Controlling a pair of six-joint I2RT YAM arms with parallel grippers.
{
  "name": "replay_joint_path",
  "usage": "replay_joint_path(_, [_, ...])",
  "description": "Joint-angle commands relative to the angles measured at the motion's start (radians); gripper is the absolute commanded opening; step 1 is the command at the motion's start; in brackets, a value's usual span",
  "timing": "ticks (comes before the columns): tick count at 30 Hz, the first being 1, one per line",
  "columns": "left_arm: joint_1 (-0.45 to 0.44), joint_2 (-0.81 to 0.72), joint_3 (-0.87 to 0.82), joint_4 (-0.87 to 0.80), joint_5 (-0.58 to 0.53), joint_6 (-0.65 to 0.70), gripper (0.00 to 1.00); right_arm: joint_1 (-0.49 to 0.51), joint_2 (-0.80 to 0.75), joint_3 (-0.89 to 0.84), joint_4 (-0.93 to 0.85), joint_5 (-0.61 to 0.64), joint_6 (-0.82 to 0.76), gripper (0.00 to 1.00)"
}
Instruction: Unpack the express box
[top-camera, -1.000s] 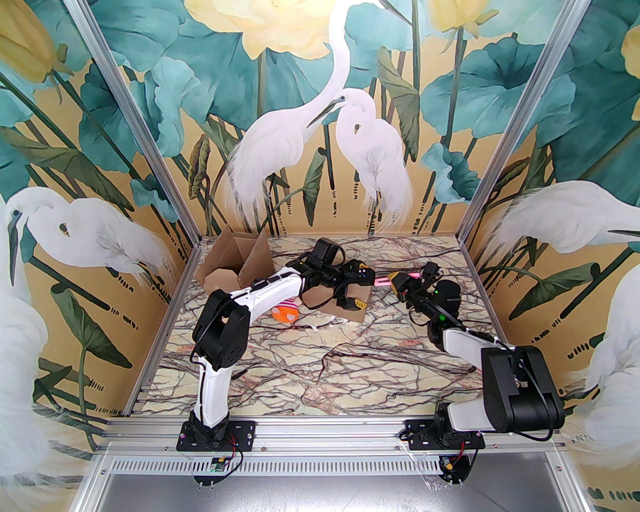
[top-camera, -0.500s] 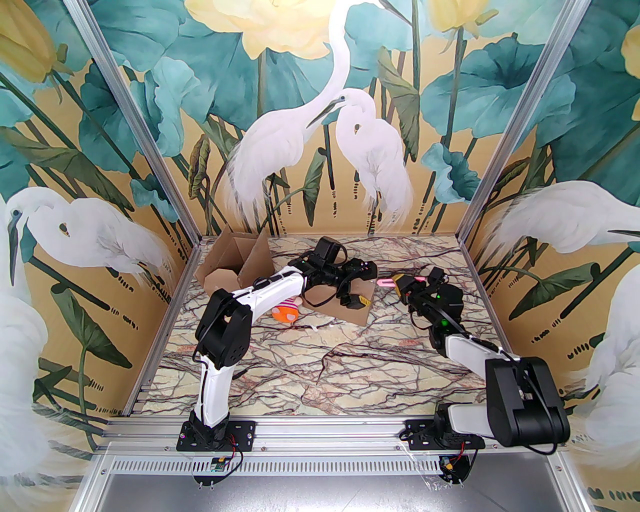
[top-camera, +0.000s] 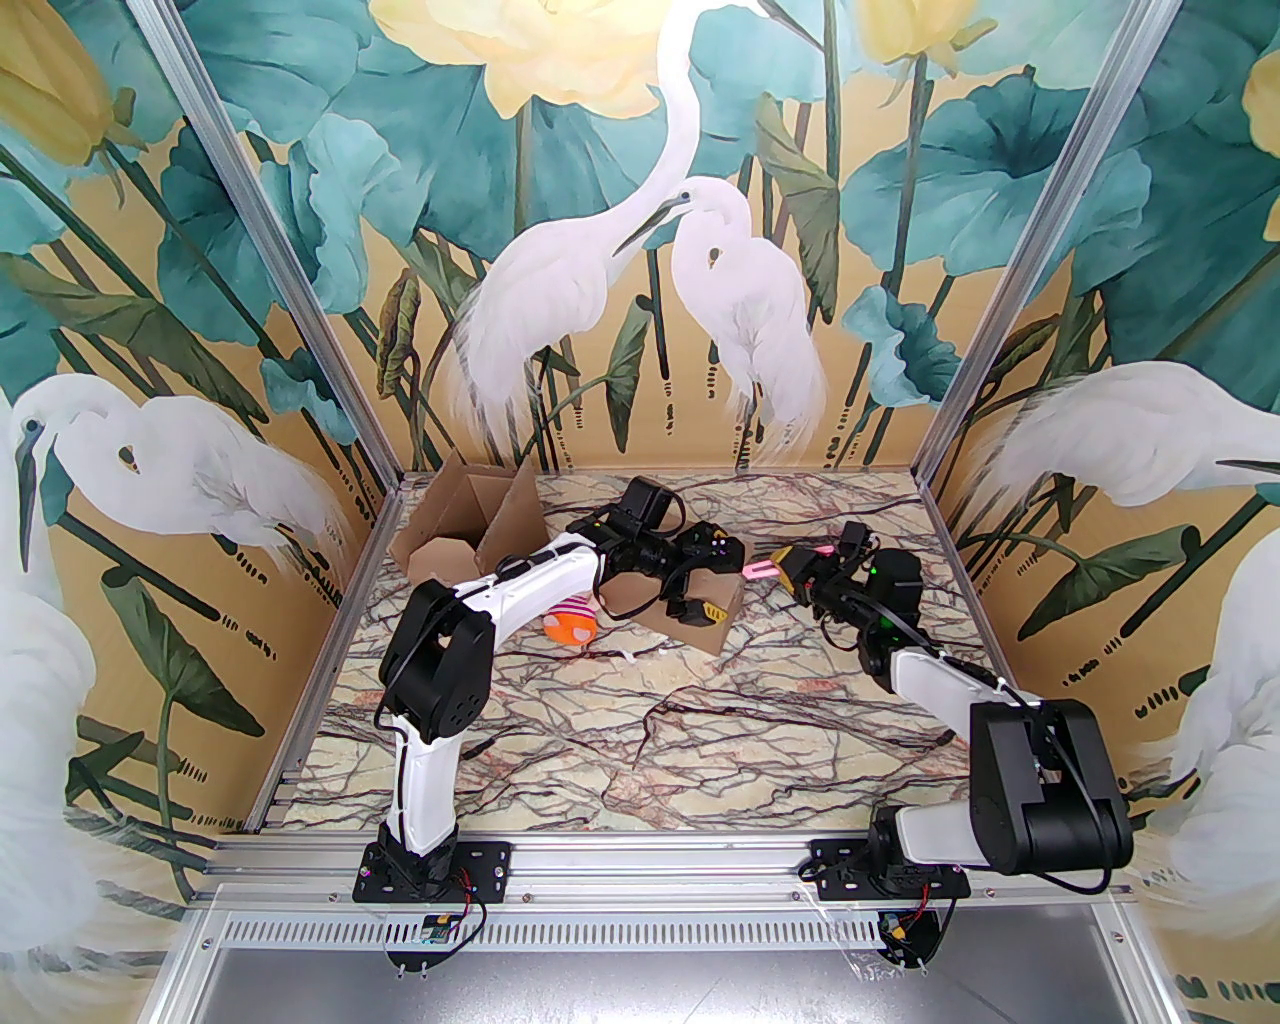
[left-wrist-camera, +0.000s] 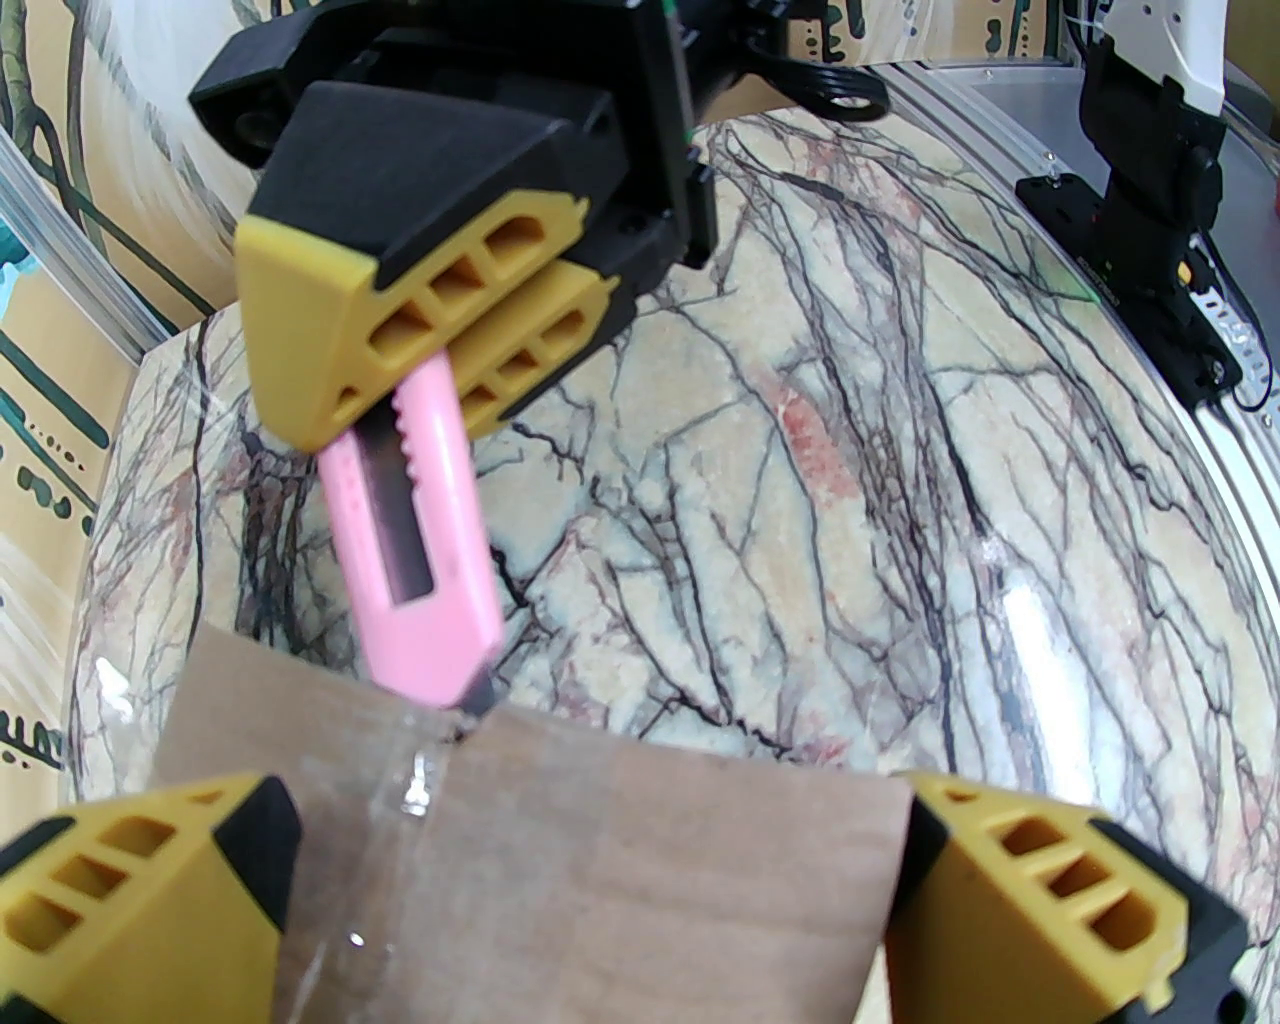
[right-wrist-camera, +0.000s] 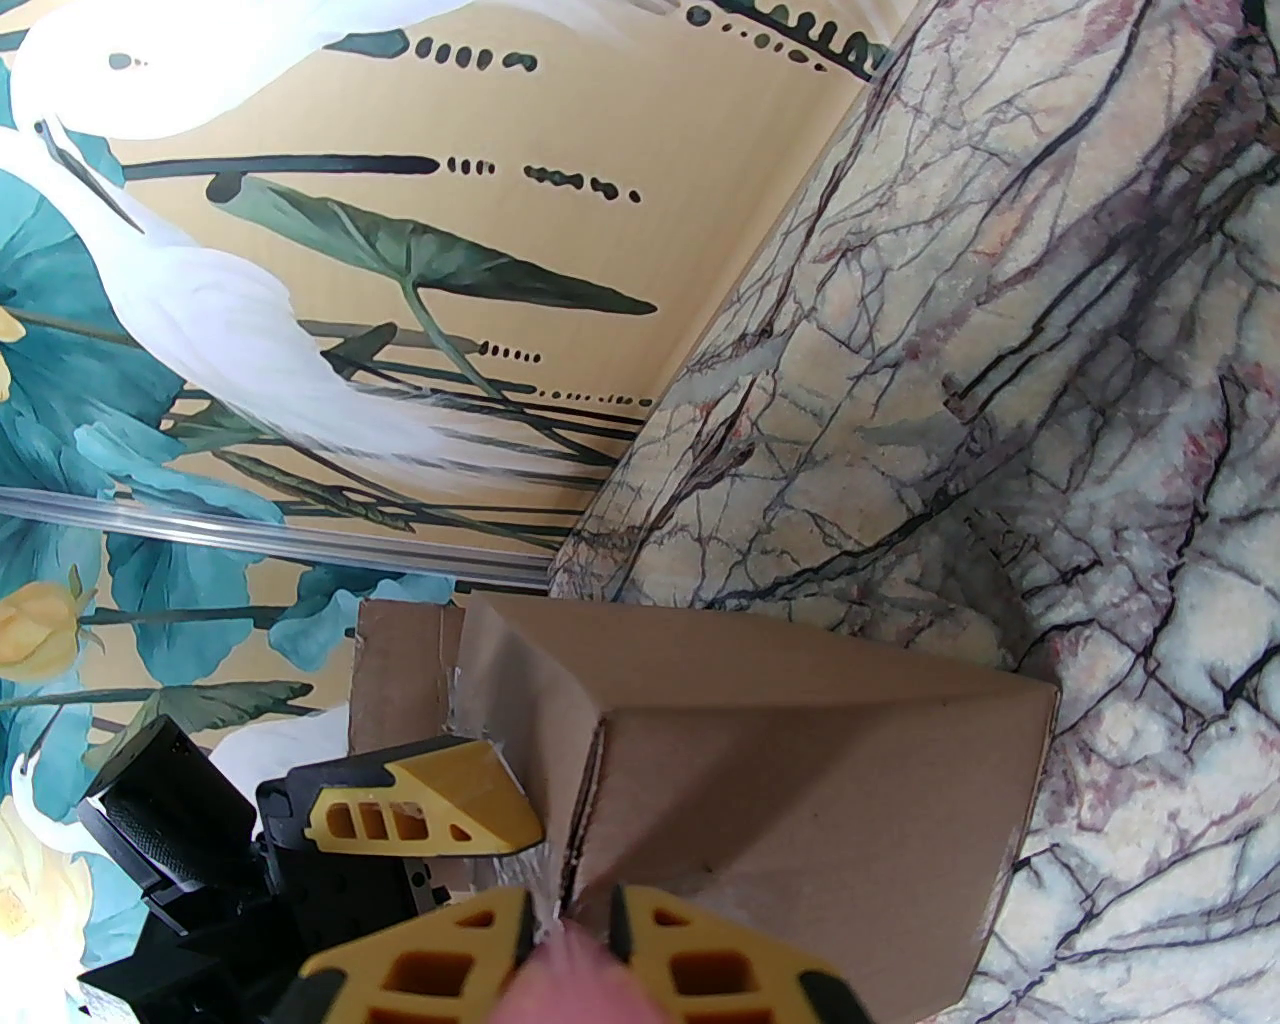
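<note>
While the right gripper (left-wrist-camera: 405, 395) clamps its jaws on the pink utility knife (left-wrist-camera: 460, 560), the blade tip touches the strip of clear tape (left-wrist-camera: 410, 790) on the right end of the express box (left-wrist-camera: 650, 880). The left gripper (top-camera: 706, 580) hangs over that box with its jaws spread wide, one finger on the far side and one on the near side; whether they touch the cardboard I cannot tell. That box lies mid-table, toward the far edge of the marble table (top-camera: 640, 740). An orange toy (top-camera: 570, 625) sits near its left end, and an open cardboard box (top-camera: 465, 520) stands in the far left corner.
</note>
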Motion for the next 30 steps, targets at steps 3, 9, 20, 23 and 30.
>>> replay_joint_path(3, [0.045, 0.006, 0.01, 0.177, -0.139, -0.086, 0.97, 0.023, 0.001, -0.009, -0.13, -0.184, -0.071, 0.0])
replay_joint_path(9, [0.059, 0.03, 0.045, 0.269, -0.163, -0.286, 0.95, 0.038, -0.072, -0.102, -0.066, -0.073, 0.044, 0.0])
replay_joint_path(20, [0.059, 0.064, 0.088, 0.263, -0.262, -0.366, 0.95, 0.077, -0.269, -0.175, -0.251, 0.138, 0.126, 0.0])
replay_joint_path(23, [0.06, 0.065, 0.088, 0.258, -0.27, -0.367, 0.95, 0.079, -0.334, -0.195, -0.306, 0.182, 0.138, 0.0])
replay_joint_path(30, [0.054, 0.038, 0.02, 0.269, -0.131, -0.292, 0.96, 0.079, -0.379, -0.212, -0.285, 0.225, 0.117, 0.0])
